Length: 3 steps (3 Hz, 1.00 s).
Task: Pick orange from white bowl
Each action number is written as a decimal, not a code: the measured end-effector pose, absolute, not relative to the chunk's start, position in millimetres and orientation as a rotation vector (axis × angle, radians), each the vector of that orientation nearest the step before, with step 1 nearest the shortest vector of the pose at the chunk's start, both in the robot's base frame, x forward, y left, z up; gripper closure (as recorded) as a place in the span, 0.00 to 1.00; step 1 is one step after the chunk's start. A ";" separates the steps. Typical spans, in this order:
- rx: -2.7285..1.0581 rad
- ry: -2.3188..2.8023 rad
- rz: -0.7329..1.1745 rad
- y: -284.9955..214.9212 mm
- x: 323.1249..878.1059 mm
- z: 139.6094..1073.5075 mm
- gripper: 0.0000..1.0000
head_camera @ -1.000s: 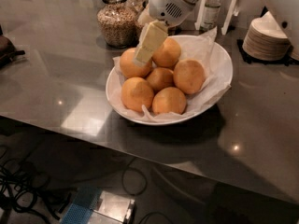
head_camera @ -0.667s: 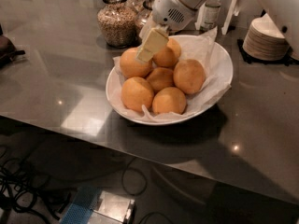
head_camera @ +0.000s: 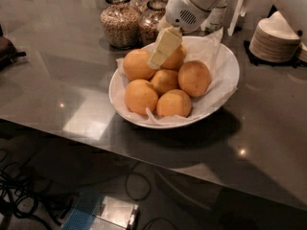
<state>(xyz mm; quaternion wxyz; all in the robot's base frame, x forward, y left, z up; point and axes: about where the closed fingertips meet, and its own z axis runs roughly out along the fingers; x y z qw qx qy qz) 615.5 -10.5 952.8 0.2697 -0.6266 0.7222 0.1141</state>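
Note:
The white bowl (head_camera: 229, 70), lined with crinkled white paper, stands on the grey table and holds several oranges. My gripper (head_camera: 156, 60) reaches down from the white arm at the top. Its cream-coloured tip sits over the gap between the back-left orange (head_camera: 135, 65) and the back-middle orange (head_camera: 176, 60). It touches or nearly touches them. Other oranges lie at the right (head_camera: 194, 77), centre (head_camera: 164, 80) and front (head_camera: 141, 96). No orange is lifted.
Two glass jars of grain (head_camera: 117, 20) (head_camera: 150, 22) stand just behind the bowl. A stack of small pale dishes (head_camera: 278, 38) is at the back right. A dark object (head_camera: 7, 49) lies at the left edge. Cables lie on the floor below the table's front edge.
My gripper has shifted slightly to the right, toward the back-middle orange. The bowl and oranges have not moved.

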 end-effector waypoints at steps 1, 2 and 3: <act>-1.649 1.956 0.248 -19.5 621.4 959.6 0.16; -1.624 1.974 0.237 -23.5 625.7 955.0 0.22; -1.613 1.992 0.247 -25.4 627.7 947.5 0.40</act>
